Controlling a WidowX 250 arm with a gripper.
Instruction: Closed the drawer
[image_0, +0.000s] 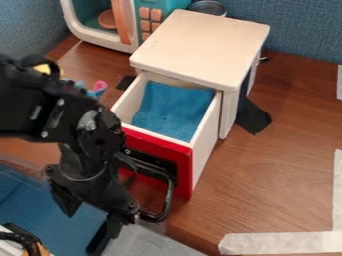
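Note:
The drawer (204, 135) stands pulled out from the white cabinet (200, 45), with a red front, pale side walls and blue cloth lining its bottom. A black loop handle (168, 197) juts from the red front. My gripper (107, 235) hangs in front of the drawer at the lower left, beside the handle's lower end; whether they touch I cannot tell. The arm covers the left part of the red front.
A toy microwave (100, 25) stands behind at the upper left, with a metal pot (208, 7) beside it. Small colourful items (99, 89) lie left of the drawer. White tape (280, 243) marks the right front; black tape (253, 117) lies by the cabinet.

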